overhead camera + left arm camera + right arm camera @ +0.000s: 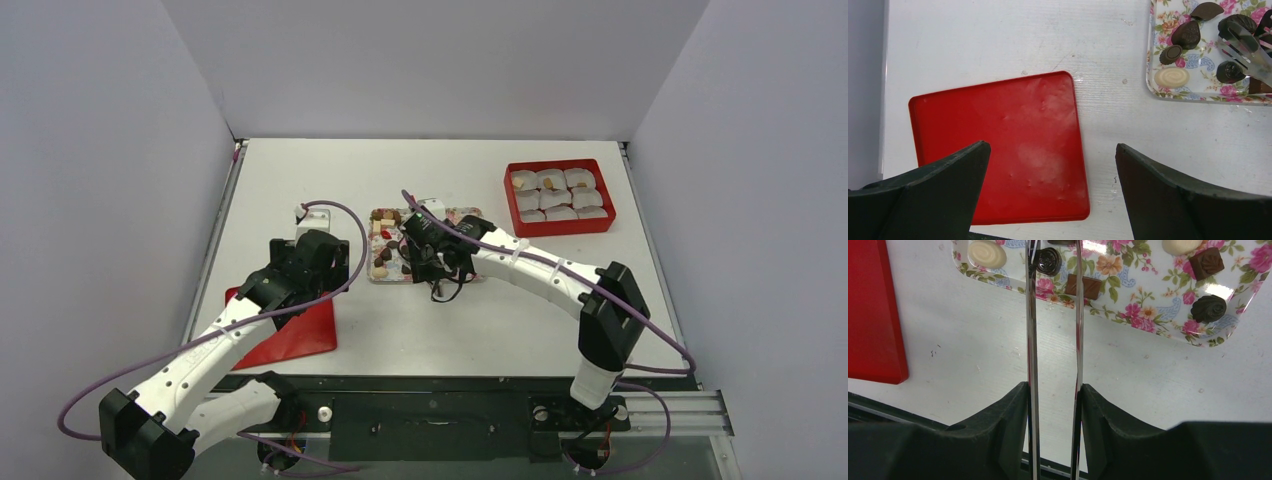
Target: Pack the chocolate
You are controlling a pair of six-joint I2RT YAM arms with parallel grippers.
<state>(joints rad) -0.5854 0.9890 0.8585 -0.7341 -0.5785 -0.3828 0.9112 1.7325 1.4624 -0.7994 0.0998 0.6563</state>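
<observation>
The chocolates [1209, 308] lie loose on a flowered tray [1128, 295] at the middle of the surface [450, 330], dark brown, tan and cream pieces mixed together. The right gripper [1054, 390] is clamped on a pair of metal tongs [1032, 340], whose two thin blades run up the centre of the right wrist view to the near edge of the tray. A dark swirled piece [1048, 260] sits between the blades at the top of that frame (whether they touch it cannot be told), and the right blade crosses a brown rectangular piece [1083, 286]. The left gripper [1051, 146] hangs with its fingers wide apart, holding nothing, over a flat red lid [998, 150] at the lower left of the overhead view. At the upper right a red box [563, 228] holds white paper cups [560, 212] in rows.
</observation>
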